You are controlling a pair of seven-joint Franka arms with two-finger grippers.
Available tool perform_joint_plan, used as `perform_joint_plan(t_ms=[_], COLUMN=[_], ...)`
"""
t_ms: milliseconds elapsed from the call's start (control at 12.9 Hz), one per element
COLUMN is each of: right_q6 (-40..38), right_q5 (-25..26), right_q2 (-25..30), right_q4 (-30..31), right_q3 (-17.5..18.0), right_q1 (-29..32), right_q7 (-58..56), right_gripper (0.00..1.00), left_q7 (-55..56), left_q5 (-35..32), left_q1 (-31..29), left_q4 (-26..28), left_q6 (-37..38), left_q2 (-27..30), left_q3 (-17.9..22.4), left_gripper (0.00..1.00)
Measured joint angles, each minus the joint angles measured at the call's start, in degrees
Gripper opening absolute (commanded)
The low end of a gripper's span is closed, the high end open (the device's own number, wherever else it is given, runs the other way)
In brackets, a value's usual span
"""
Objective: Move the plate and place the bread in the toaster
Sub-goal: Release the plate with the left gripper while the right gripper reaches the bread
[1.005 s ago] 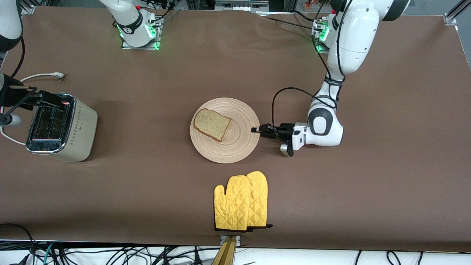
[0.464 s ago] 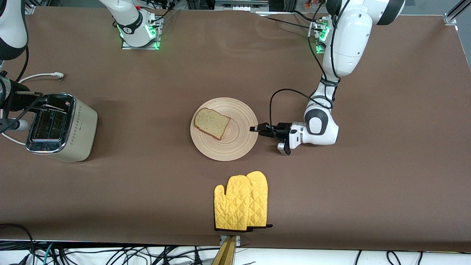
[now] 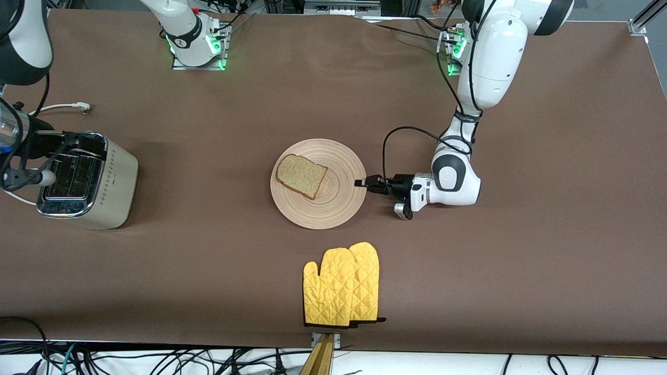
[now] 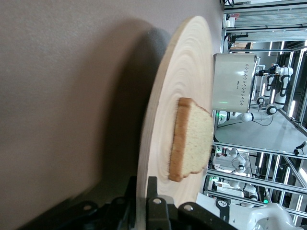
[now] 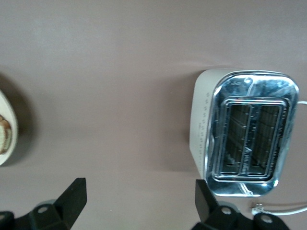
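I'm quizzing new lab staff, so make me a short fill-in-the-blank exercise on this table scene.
1. The bread lies on the ____.
2. The left end effector is shut on the plate's ____.
3. The right end effector hangs open over the table beside the ____.
4. The yellow oven mitt lies ____ to the front camera than the plate.

Missing words: plate; rim; toaster; nearer

A brown bench is carrying a wooden plate near its middle, a cream toaster toward the right arm's end, and a yellow oven mitt lying nearer the front camera than the plate.
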State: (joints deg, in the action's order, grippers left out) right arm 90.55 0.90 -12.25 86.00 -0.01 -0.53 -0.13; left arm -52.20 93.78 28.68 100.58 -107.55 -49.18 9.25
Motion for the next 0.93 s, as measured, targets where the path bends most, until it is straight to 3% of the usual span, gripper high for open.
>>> perform_joint_plan(t_ms=[77, 464, 619, 928], right_q6=[0.1, 2.2, 4.6, 12.1], right_q5=[0.0, -0.6, -2.9, -3.7], right_q2=[-0.3, -2.8, -4.9, -10.7], right_q4=[0.0, 0.1, 0.1, 0.2], right_q3=[0.0, 0.3, 0.5, 0.6], right_q1=[-1.2, -9.6, -12.9, -19.9], right_q7=[2.3, 13.9, 19.8, 29.9], right_gripper=[1.00, 1.00, 1.00, 1.00], left_q7=[0.0, 0.7, 2.1, 14.8], left_q5=[0.0, 0.0, -3.0, -27.8], left_q1=[0.0, -1.1, -3.4, -14.3], left_q4=[0.0, 0.0, 0.7, 1.7], left_q6=[0.2, 3.3, 4.4, 5.6], left_q2=[0.0, 0.4, 2.3, 15.5], left_q3=[0.3, 4.2, 6.1, 7.1], left_gripper=[0.99, 1.00, 1.00, 1.00])
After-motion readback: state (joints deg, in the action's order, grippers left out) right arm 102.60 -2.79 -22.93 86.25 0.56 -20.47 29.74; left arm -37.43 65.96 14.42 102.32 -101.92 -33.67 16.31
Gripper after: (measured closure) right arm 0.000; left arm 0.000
